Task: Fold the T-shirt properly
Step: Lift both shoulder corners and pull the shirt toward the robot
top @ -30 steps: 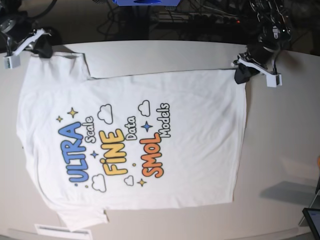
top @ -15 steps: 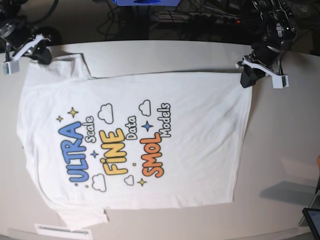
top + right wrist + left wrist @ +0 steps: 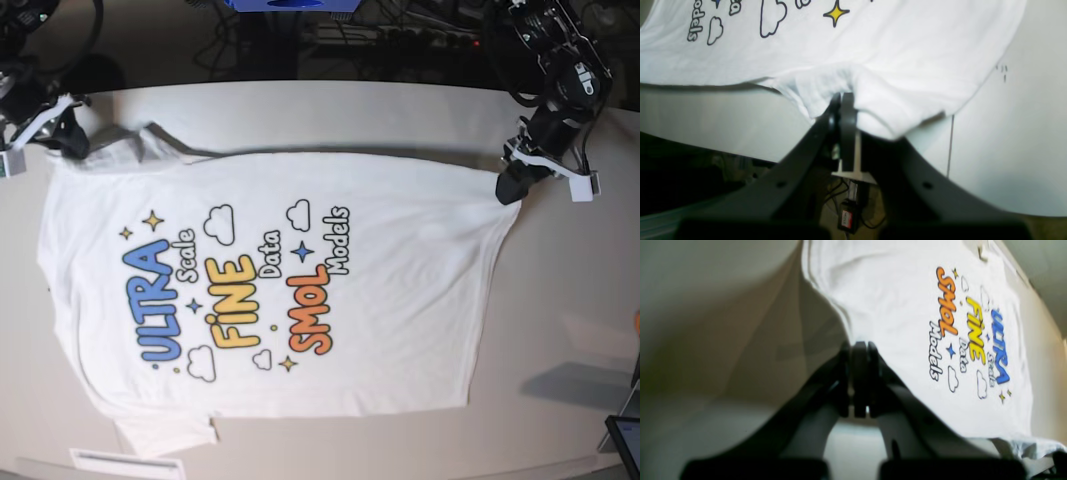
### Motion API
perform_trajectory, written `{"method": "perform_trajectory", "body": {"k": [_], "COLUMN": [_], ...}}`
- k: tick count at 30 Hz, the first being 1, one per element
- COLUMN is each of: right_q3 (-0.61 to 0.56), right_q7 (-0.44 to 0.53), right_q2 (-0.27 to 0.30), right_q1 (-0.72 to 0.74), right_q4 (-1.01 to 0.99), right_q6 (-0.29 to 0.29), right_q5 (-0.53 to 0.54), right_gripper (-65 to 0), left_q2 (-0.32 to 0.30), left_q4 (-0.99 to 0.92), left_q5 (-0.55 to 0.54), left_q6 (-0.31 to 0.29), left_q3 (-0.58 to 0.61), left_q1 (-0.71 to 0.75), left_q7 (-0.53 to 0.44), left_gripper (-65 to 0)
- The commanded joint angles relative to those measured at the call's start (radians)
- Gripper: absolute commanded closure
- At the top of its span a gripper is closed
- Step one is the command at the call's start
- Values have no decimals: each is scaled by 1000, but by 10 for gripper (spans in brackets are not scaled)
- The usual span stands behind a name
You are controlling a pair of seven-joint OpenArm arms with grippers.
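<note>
T-shirt lies print side up on the pale worktop, its far side held up by both grippers. Long axis runs left to right in the base view: shoulders and sleeves at that view's left, hem at its right. Print letters read turned, tops toward the shoulder end.

Left gripper, base-view right: jaws pressed together, pinching the far hem corner, cloth lifted high there. In the left wrist view the fabric drapes away from the closed jaws.

Right gripper, base-view left: jaws pinching the far sleeve; the right wrist view shows bunched cloth between them.

Dark cables beyond the worktop's far edge. A white label strip near the front edge, beside the near sleeve. Nothing lies on the shirt.
</note>
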Motion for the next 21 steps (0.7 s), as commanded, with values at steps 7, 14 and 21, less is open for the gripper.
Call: {"method": "perform_trajectory", "body": {"k": [7,14,21], "right_q3": [0,-78,-139], "right_q7": [19,20,20], "right_q2": [60,83,104], "right_q1": [50,112,196], "right_q4": [14,10,-15], "right_q6": [6,-33,-102], "right_q5": [24,23,23], "right_gripper": [0,0,0], "left_q2": [-4,11,11], "left_q4": [14,7,-46], "left_q5": [-85,-77,-79], "left_q6": [47,49,81], "left_q3": [-1,-7,-8], "left_q1": [-33,-70,-113], "left_q7": [-9,-10,-13], "left_gripper": [0,0,0]}}
